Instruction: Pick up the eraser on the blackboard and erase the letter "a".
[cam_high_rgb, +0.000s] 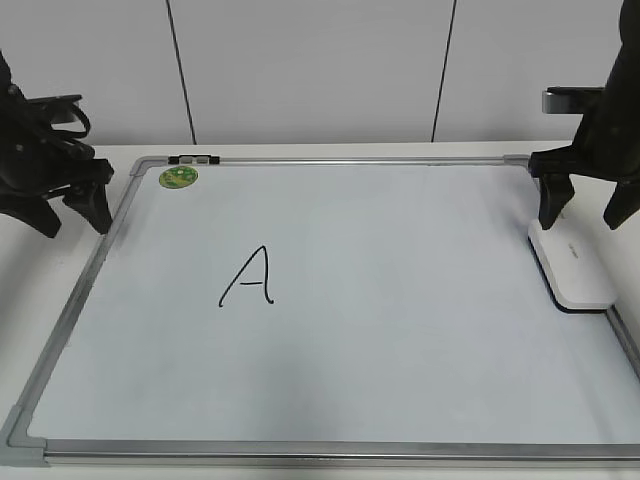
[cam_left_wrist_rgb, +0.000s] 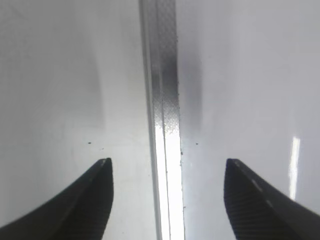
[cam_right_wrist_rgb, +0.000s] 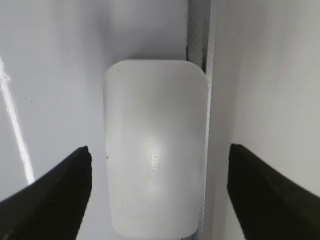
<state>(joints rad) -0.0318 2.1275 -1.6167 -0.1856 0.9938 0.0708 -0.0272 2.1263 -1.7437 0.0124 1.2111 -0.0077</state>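
Observation:
The white eraser (cam_high_rgb: 572, 265) lies at the right edge of the blackboard (cam_high_rgb: 400, 330), a white board in a silver frame. My right gripper (cam_high_rgb: 590, 215) hangs open just above the eraser's far end, not touching it. In the right wrist view the eraser (cam_right_wrist_rgb: 155, 110) lies between the open jaws (cam_right_wrist_rgb: 158, 148), against the board frame. My left gripper (cam_high_rgb: 72, 222) is open and empty over the board's left frame (cam_left_wrist_rgb: 165, 100), its jaws (cam_left_wrist_rgb: 167, 161) either side of it. A capital "A" (cam_high_rgb: 250, 278) is written left of centre. No lowercase "a" shows anywhere.
A small green round magnet (cam_high_rgb: 178, 177) sits at the board's far left corner, next to a dark clip (cam_high_rgb: 193, 159) on the top frame. The board lies on a white table (cam_high_rgb: 40, 300) before a pale wall.

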